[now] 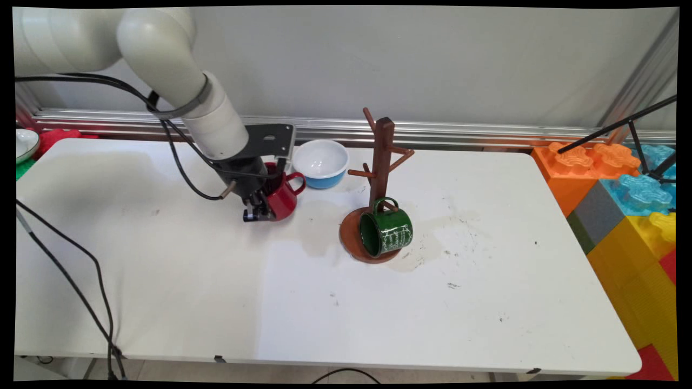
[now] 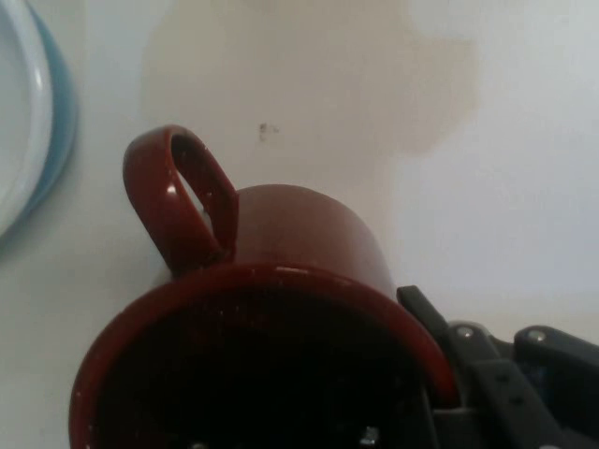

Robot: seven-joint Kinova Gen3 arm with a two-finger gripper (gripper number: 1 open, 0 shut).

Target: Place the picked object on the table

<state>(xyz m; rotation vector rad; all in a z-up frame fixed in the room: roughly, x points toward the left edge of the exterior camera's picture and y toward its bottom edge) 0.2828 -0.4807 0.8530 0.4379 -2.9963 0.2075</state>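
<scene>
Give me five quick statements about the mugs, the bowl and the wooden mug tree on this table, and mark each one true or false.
1. The gripper is closed on the rim of the red mug. True: one finger is inside the mug, the other outside its wall.
2. The green mug hangs from a top peg of the mug tree. False: it lies tilted on the tree's round base.
3. The blue bowl is white inside. True.
4. The red mug's handle points toward the blue bowl. True.
5. The blue bowl sits on the mug tree's base. False: it stands on the table, to the tree's left.
</scene>
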